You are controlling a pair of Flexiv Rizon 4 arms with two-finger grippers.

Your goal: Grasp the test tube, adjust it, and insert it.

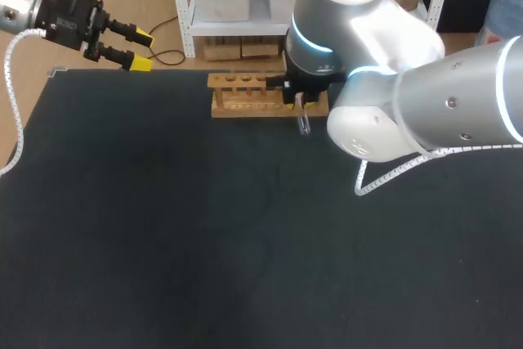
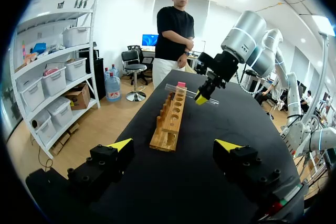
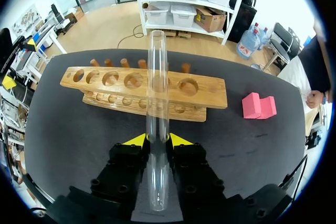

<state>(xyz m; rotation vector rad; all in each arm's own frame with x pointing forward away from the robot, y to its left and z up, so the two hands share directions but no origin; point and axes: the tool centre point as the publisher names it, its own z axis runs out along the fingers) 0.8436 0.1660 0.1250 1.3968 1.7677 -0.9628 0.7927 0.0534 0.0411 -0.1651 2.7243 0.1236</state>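
Wooden and pale, the test tube rack (image 1: pixel 245 96) stands on the black table (image 1: pixel 163 243) near its far edge, a long top board with a row of round holes over a lower board. In the right wrist view a pink block (image 3: pixel 258 106) lies on the table beside one end of the rack (image 3: pixel 205 95), apart from it. From the left wrist view the same block (image 2: pixel 181 84) sits past the far end of the rack (image 2: pixel 170 121).

The right arm comes in over the table and hides the right end of the rack in the head view. The right gripper (image 1: pixel 298 104) hangs just in front of that end.

The glass test tube (image 3: pixel 156 103) is clamped between the two yellow tips of the right gripper (image 3: pixel 156 139), one finger on each side, the jaws narrow around it. The tube runs out ahead along the fingers and crosses over the rack's top board. Seen from the left wrist, the tube (image 2: pixel 181 91) lies nearly level above the table, beside the rack, with the right gripper (image 2: pixel 201 98) gripping it partway along. In the head view only a short clear length (image 1: pixel 303 124) shows below the gripper.

The left gripper (image 1: pixel 140 49) hangs over the table's far left corner, well apart from the rack. Its jaws (image 2: pixel 175 145) stand wide apart and touch nothing.
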